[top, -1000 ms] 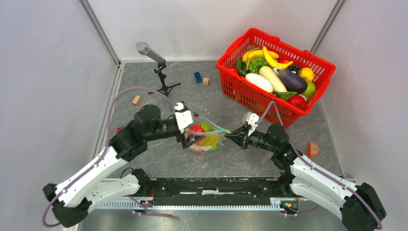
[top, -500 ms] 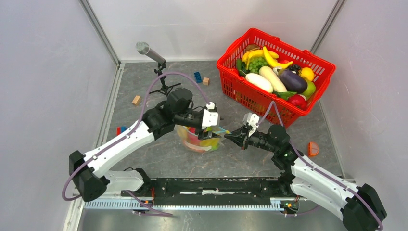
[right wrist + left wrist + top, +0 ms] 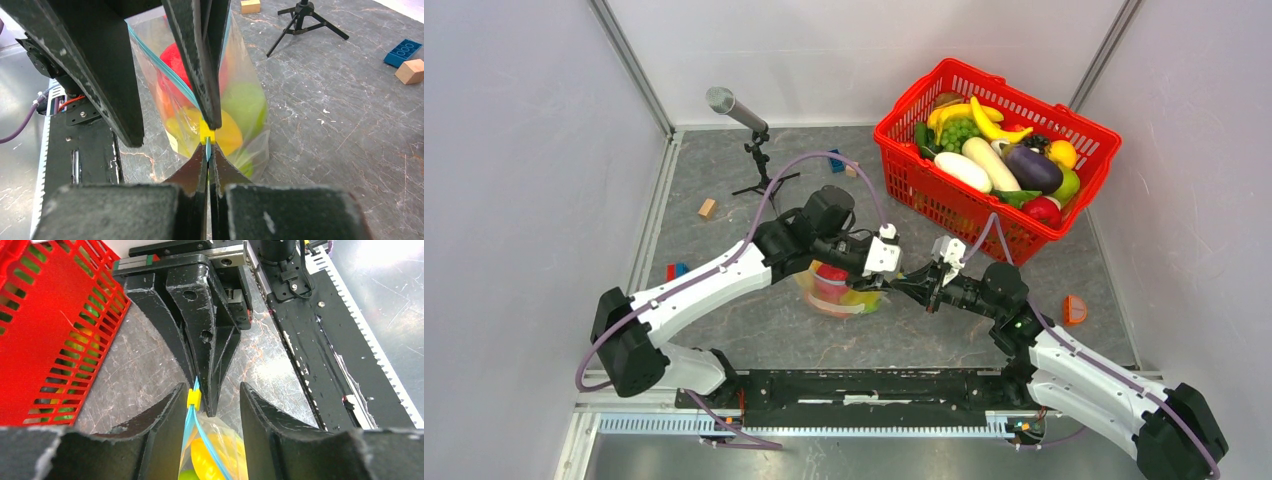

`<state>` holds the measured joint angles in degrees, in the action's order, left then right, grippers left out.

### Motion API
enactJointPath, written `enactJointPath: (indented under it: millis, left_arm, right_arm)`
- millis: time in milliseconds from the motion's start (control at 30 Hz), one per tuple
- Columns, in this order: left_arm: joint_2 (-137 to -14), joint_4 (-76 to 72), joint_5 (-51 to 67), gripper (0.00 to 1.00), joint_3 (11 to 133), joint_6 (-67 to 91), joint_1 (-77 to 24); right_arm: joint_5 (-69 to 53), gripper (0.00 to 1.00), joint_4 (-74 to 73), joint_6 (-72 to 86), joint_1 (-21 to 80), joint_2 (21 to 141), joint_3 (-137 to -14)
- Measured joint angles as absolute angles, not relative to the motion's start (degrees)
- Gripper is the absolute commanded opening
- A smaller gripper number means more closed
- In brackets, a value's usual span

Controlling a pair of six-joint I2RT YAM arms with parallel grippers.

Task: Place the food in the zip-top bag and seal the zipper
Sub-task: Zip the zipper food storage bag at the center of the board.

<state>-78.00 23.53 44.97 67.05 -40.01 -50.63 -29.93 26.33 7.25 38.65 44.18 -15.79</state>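
The clear zip-top bag point(image 3: 842, 292) stands on the table between my arms, with red, yellow and green toy food point(image 3: 239, 102) inside. My right gripper point(image 3: 208, 156) is shut on the end of the light blue zipper point(image 3: 207, 148), just behind its yellow slider point(image 3: 206, 135). My left gripper point(image 3: 212, 390) is open and straddles the zipper point(image 3: 189, 426) at the same end. The slider point(image 3: 194, 398) sits close to its left finger. Behind the slider the two blue strips spread apart. From above, the left gripper point(image 3: 891, 262) nearly meets the right gripper point(image 3: 914, 284).
A red mesh basket point(image 3: 921, 190) full of toy produce stands at the back right, also in the left wrist view point(image 3: 45, 335). A microphone on a tripod point(image 3: 751, 140) stands at the back. Small blocks point(image 3: 708, 208) and an orange piece point(image 3: 1074, 310) lie around.
My left arm has swung from the bag's left end over the bag to its right end, beside the right gripper. The right gripper has stayed put, holding the zipper end.
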Motion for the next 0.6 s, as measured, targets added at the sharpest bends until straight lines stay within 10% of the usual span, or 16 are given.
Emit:
enactJointPath:
  millis: [600]
  left_arm:
    - [-79.9, 20.9, 37.0, 0.34, 67.1, -39.7, -52.8]
  right_arm:
    - [-29.6, 0.00, 26.9, 7.6, 39.0, 42.6, -14.9]
